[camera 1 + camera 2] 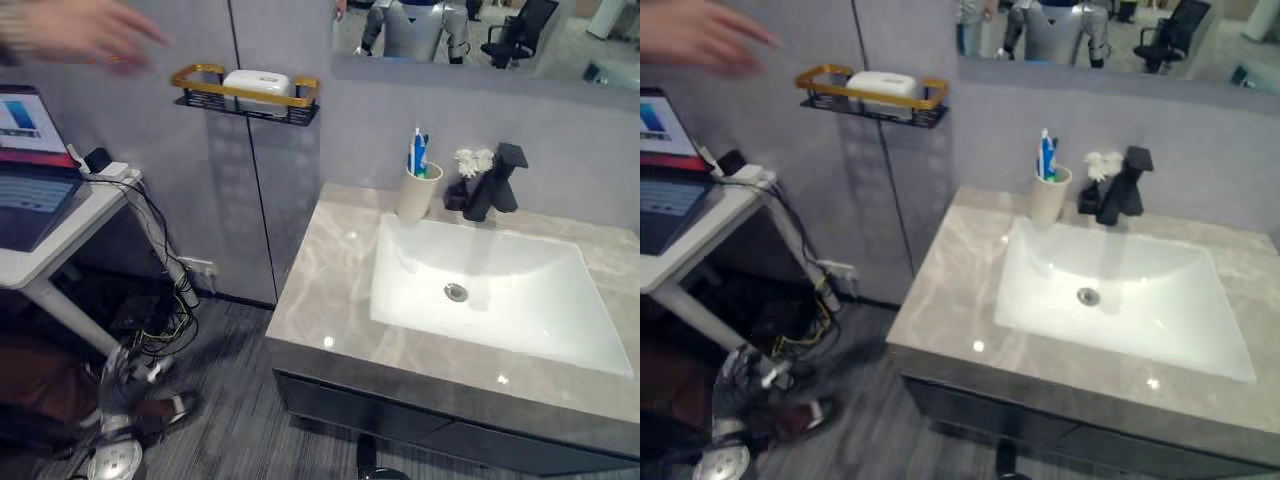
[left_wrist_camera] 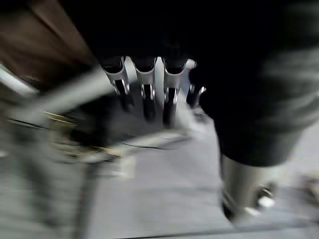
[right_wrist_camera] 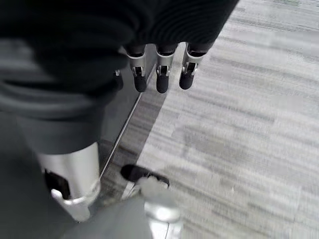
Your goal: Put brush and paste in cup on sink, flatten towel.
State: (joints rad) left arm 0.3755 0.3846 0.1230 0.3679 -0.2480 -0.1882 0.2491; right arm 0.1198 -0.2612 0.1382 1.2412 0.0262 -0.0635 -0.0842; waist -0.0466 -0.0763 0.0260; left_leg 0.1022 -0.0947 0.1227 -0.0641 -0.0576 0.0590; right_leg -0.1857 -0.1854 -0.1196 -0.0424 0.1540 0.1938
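A cream cup point(image 1: 418, 190) stands on the grey marble counter point(image 1: 320, 290), at the back left corner of the white basin point(image 1: 500, 300). A blue and white toothbrush and a paste tube point(image 1: 418, 153) stick upright out of the cup. A rounded white box lies on a wall shelf. My left hand point(image 2: 147, 84) hangs with relaxed fingers near a desk leg and cables, holding nothing. My right hand point(image 3: 162, 69) hangs over the striped grey floor beside the cabinet, its fingers relaxed and empty.
The black and gold shelf point(image 1: 245, 104) is fixed to the wall left of the sink. A black tap point(image 1: 495, 185) and a small white flower point(image 1: 472, 160) stand behind the basin. A white desk point(image 1: 70, 215) carries a laptop point(image 1: 25, 170), with cables point(image 1: 165, 310) below. A person's blurred hand point(image 1: 90, 30) is at the upper left.
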